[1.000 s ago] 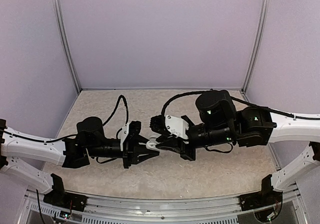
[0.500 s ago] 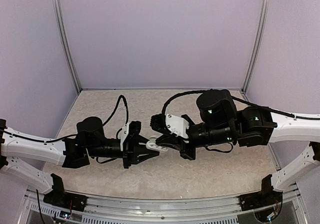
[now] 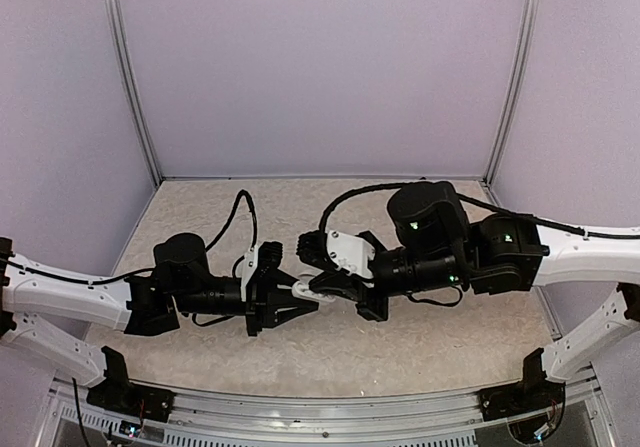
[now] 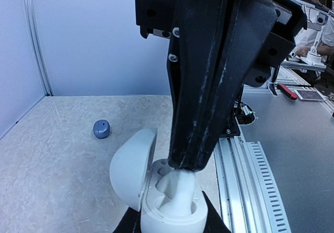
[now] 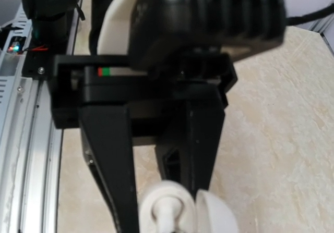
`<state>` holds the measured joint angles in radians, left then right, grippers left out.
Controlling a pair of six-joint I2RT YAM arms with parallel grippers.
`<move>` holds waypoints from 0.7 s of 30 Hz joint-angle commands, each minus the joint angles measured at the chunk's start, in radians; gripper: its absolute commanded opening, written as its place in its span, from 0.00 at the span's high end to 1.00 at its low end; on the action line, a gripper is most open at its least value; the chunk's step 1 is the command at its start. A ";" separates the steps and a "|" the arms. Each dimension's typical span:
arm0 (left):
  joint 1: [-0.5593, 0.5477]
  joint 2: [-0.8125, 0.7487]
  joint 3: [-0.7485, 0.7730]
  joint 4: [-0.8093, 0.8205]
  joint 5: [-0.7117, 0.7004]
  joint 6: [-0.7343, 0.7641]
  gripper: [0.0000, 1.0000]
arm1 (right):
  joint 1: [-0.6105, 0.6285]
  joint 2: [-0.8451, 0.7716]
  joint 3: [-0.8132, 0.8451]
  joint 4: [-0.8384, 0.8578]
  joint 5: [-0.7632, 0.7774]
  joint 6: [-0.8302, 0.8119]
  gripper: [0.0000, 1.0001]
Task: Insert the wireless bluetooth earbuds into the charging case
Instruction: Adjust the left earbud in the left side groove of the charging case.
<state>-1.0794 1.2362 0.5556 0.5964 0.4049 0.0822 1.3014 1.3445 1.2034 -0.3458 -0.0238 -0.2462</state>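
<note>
Three lilac walls (image 3: 320,67), beige tabletop (image 3: 420,352); left end effector (image 3: 302,297) snug around case (image 4: 172,212), right (image 4: 185,162) closed

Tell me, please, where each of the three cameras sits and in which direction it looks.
Top external: high behind the bases, looking down on the beige speckled table; both arms show, left tool and right tool tip to tip.
Left wrist: on the left arm, looking past its fingers, which clamp the white oval charging case; the right tool reaches in from above.
Right wrist: on the right arm, facing the left tool's black body; own fingers hardly show.
Shared: both wrist views show the open case.
</note>
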 commanded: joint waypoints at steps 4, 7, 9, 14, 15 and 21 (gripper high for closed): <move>-0.003 -0.024 -0.002 0.039 0.006 0.000 1.00 | 0.009 0.040 0.001 -0.018 0.090 0.014 1.00; -0.003 -0.026 -0.002 0.041 0.007 -0.001 1.00 | 0.009 0.046 0.001 -0.027 0.115 0.019 1.00; -0.003 -0.026 -0.002 0.041 0.006 -0.003 1.00 | 0.010 0.046 0.006 -0.035 0.111 0.015 1.00; -0.001 -0.021 -0.003 0.043 -0.004 -0.008 1.00 | 0.015 0.004 0.009 -0.011 0.027 0.003 0.96; -0.001 -0.022 -0.004 0.044 -0.004 -0.010 1.00 | 0.018 -0.008 0.005 -0.002 -0.008 0.000 0.95; 0.002 -0.019 -0.006 0.050 0.002 -0.015 1.00 | 0.023 -0.095 -0.042 0.075 -0.110 -0.005 0.89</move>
<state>-1.0771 1.2354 0.5457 0.5976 0.3882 0.0750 1.3140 1.3289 1.1908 -0.3355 -0.0525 -0.2489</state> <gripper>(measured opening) 0.251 0.108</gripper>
